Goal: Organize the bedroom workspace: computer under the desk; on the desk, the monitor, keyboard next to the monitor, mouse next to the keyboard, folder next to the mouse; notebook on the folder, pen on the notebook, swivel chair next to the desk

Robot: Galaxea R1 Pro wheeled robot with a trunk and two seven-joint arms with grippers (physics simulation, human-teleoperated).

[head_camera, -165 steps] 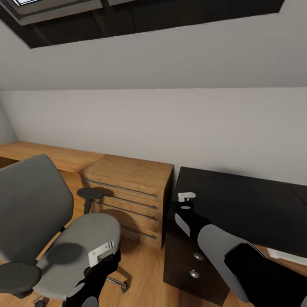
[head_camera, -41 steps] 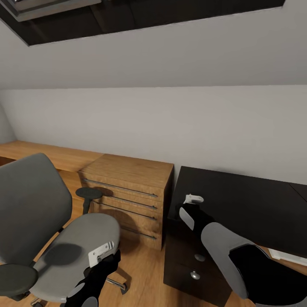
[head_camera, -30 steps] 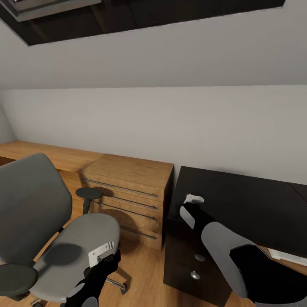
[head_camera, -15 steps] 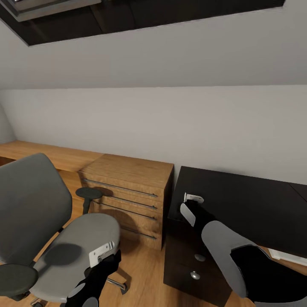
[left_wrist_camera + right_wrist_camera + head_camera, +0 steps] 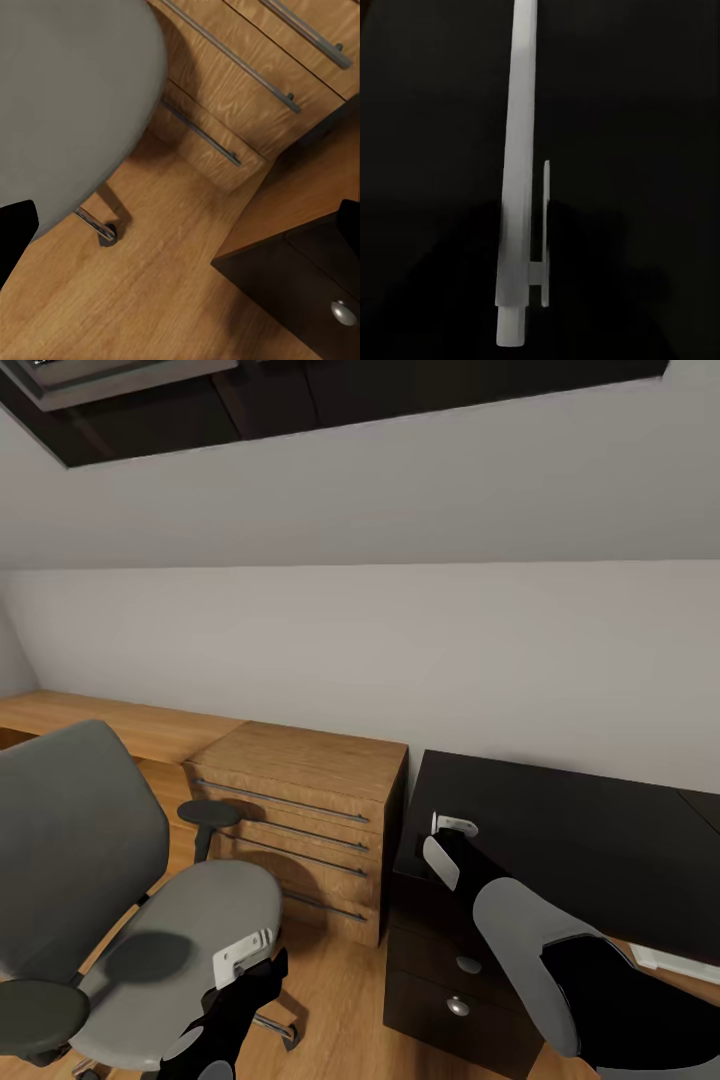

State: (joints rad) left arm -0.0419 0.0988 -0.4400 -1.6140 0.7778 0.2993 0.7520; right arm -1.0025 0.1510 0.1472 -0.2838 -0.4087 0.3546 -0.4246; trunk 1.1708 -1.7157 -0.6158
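Observation:
The swivel chair stands at the left with its grey seat bare. My left gripper hangs open just off the seat's front edge, above the wood floor, with nothing between its fingers. My right gripper is low over the near left corner of the black drawer cabinet. The right wrist view has a white pen with a clip, very close, against that black surface. The fingers are lost in the black, so I cannot tell whether they touch the pen.
A wooden chest of drawers with long metal handles stands between the chair and the black cabinet. A wooden desktop runs along the wall behind the chair. The sloped ceiling hangs low overhead.
The right gripper has turned and dipped slightly toward the black top. The left gripper has drifted a little right and down. The chair stands as before.

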